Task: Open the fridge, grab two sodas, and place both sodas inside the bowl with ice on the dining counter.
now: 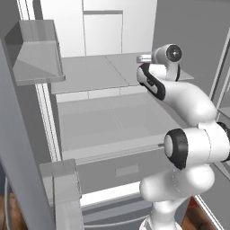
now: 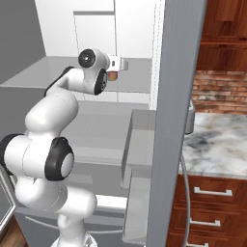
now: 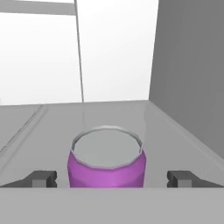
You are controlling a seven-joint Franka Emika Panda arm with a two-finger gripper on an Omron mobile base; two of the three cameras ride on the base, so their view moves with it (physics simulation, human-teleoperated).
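The fridge (image 1: 90, 74) stands open, with a white interior and grey shelves. One soda, a purple can (image 3: 107, 164) with a silver top, stands upright on the upper shelf near the right inner wall. Its orange-tan base (image 2: 112, 75) shows just under the hand in the right base view. My gripper (image 3: 112, 178) is open and reaches into the fridge, one fingertip on each side of the can and neither touching it. From the base the hand (image 1: 144, 58) (image 2: 118, 63) is level over that shelf. The bowl and the dining counter are out of view.
The fridge's left door (image 1: 36, 58), with its bins, hangs open at my left. The right door (image 2: 178, 96) stands edge-on close at my right. Beyond it is a marble-topped cabinet with drawers (image 2: 217, 140) in front of a brick wall. A lower shelf (image 1: 112, 121) lies under the arm.
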